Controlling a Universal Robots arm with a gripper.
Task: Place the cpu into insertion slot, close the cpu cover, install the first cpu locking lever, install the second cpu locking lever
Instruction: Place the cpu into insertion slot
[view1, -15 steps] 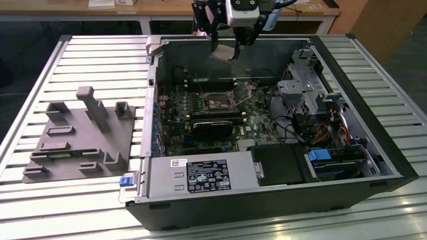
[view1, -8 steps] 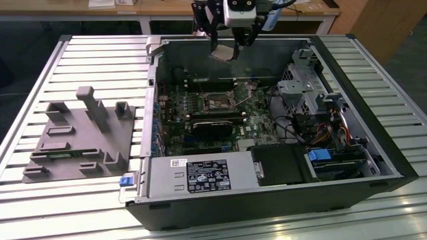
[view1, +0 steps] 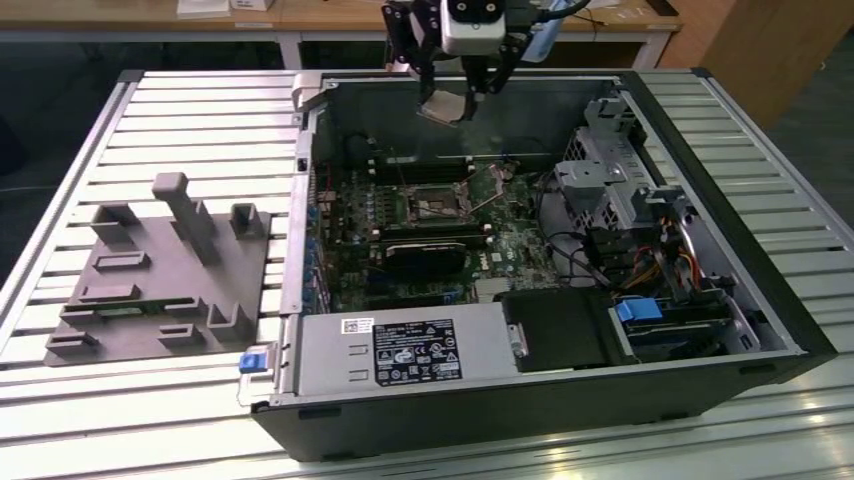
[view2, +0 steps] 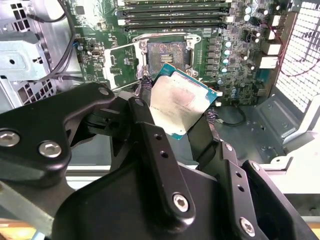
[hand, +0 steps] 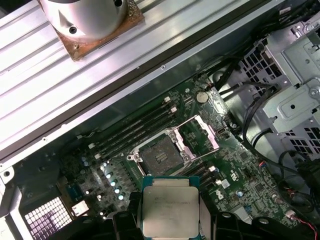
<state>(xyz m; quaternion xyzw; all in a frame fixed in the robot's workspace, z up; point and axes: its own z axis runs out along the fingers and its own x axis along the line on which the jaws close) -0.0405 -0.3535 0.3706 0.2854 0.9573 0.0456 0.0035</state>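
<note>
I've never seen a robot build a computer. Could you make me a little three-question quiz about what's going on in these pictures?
1. True or false: the cpu already sits in the insertion slot.
2. What does the gripper hold? A) a screwdriver B) the cpu C) a fan
3. Fill in the blank: the cpu cover beside the slot is ____ (open or shut).

Key
1. False: the cpu is held in the air, clear of the slot, whose dark centre is bare.
2. B
3. open

Slatted metal table, wooden desk behind (white legs), dark floor
</note>
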